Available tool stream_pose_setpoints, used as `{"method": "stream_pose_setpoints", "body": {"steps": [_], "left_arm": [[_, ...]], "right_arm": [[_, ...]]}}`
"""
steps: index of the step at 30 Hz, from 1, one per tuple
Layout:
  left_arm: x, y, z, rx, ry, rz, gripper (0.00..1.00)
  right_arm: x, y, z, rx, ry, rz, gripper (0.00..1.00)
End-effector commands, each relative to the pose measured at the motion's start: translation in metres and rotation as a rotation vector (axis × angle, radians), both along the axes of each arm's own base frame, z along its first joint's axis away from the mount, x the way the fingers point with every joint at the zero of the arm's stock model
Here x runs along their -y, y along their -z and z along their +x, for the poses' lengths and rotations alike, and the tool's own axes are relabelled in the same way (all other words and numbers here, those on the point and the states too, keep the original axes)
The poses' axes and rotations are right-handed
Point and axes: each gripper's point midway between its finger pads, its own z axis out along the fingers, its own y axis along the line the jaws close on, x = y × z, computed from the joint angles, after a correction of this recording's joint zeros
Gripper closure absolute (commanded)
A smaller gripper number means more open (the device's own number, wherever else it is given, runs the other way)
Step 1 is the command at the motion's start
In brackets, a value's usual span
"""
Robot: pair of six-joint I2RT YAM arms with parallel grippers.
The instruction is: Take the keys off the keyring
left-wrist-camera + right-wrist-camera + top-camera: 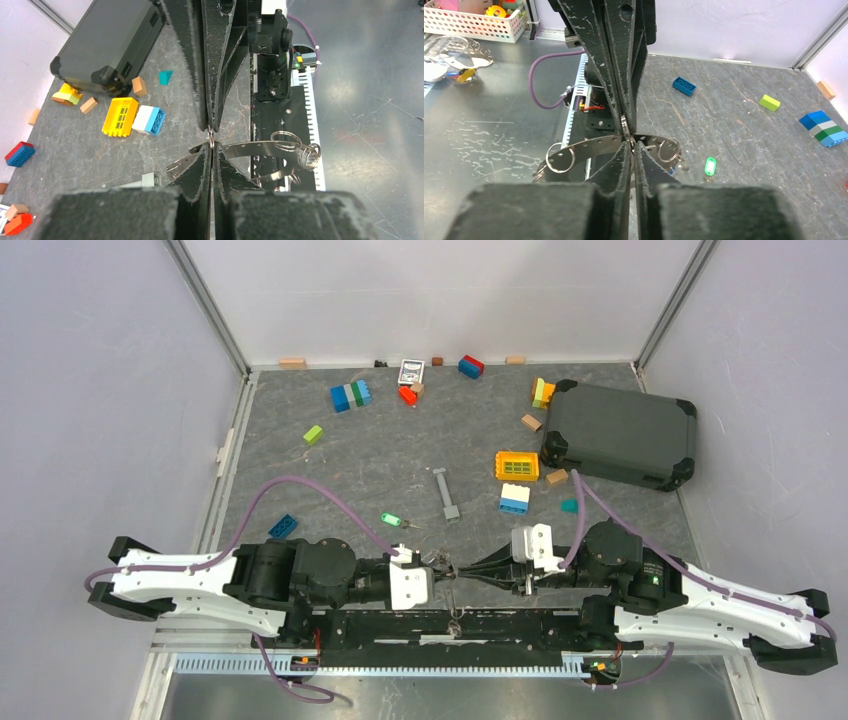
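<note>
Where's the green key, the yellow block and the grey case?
green key (390,519): top view, its green head.
yellow block (517,465): top view, its grid face.
grey case (620,435): top view, its lid middle.

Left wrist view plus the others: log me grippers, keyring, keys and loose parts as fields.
left gripper: shut on the thin silver wire keyring
right gripper: shut on the same ring, tip to tip with the left
curved perforated silver strip: runs across behind the grip, small wire rings on it
green-headed key: lying on the grey mat, apart from the ring
other keys: cannot tell

Keyring (210,140) mostly hidden, edge-on
</note>
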Motion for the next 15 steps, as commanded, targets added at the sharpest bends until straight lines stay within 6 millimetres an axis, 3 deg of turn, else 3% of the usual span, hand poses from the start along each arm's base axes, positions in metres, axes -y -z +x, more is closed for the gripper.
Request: {"method": "stream_pose_setpoints", "body": {"steps": [1,15], "left_arm": [[0.0,-0.026,0.0,0.0,-0.001,-0.098,0.98],[0.002,-0.029,-0.002,-0.038,0.0,-0.194,0.98]], "right_arm": [[-0.002,-0.003,0.002,-0.001,0.012,0.021,0.97],[-0.008,0.013,0.003,-0.015,0.007,-0.009,1.0]]}}
